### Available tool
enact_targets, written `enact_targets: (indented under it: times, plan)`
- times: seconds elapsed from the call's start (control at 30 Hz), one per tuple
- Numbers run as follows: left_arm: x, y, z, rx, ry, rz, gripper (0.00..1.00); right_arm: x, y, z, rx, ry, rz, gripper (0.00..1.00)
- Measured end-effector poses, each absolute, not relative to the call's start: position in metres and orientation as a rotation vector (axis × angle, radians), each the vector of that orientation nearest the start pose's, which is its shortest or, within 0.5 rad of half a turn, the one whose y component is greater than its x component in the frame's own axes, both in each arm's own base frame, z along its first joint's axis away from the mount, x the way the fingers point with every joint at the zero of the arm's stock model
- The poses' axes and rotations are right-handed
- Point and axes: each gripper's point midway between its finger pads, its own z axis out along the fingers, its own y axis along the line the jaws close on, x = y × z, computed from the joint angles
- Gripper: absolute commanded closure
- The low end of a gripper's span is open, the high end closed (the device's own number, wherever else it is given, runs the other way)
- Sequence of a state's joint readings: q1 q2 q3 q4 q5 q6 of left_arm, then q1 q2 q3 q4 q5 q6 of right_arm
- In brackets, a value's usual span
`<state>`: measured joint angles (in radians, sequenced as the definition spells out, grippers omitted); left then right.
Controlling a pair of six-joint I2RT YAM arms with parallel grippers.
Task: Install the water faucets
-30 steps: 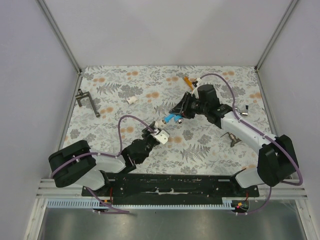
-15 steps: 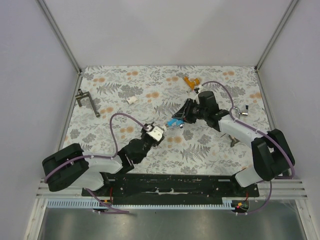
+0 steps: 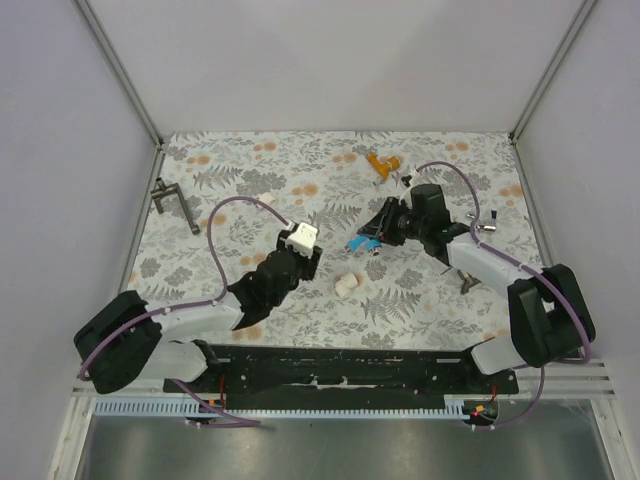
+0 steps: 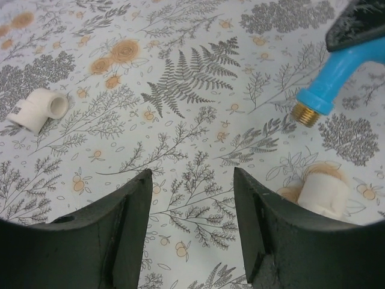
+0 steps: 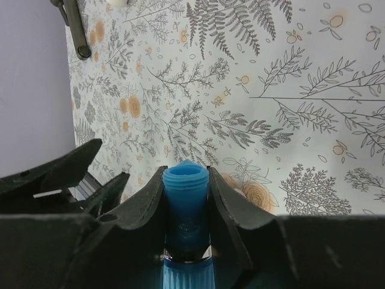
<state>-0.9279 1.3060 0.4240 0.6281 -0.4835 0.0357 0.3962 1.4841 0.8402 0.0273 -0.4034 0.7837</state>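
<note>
Matte, fern-and-blossom printed counter (image 3: pixel 420 300). The left gripper (image 4: pixel 191 186) hovers low over it, jaws spread and empty. The right gripper (image 5: pixel 185 174) pinches the bright blue smooth plastic faucet (image 5: pixel 185 201) aloft near the stubby white cylindrical fitting (image 4: pixel 323 194). Step judged: picking up the white fitting; next, the brass thread must meet a fitting's bore. The orange plastic faucet (image 3: pixel 381 164) lies at the far edge.

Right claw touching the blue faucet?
Touching. The right wrist view shows the right claw closed on the blue faucet, with both fingers pressed against its sides and no gap.
</note>
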Motion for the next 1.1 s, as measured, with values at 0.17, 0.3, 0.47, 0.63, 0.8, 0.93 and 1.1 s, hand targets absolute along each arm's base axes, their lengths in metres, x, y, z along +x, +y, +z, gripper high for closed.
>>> enact_targets:
  times: [0.17,0.3,0.47,0.63,0.8,0.93,1.1]
  plan:
    - [0.291,-0.241,0.144,0.411,1.843,-0.324,0.37,0.323,0.233,0.143,0.111,2.273,1.052,1.00]
    - [0.276,-0.253,0.159,0.413,1.888,-0.495,0.37,0.314,0.229,0.157,0.041,2.221,1.044,1.00]
    - [0.251,-0.266,0.143,0.436,1.996,-0.648,0.40,0.306,0.216,0.166,-0.005,2.187,0.985,1.00]
    - [0.233,-0.279,0.105,0.341,2.193,-0.745,0.44,0.298,0.197,0.168,-0.001,2.174,0.914,1.00]
    - [0.200,-0.294,0.071,0.346,2.367,-0.682,0.38,0.288,0.184,0.167,0.012,2.178,0.862,1.00]
    - [0.188,-0.298,0.067,0.295,2.407,-0.620,0.32,0.281,0.178,0.171,0.000,2.177,0.831,1.00]
    - [0.190,-0.297,0.060,0.223,2.418,-0.496,0.27,0.276,0.172,0.172,-0.020,2.176,0.800,1.00]
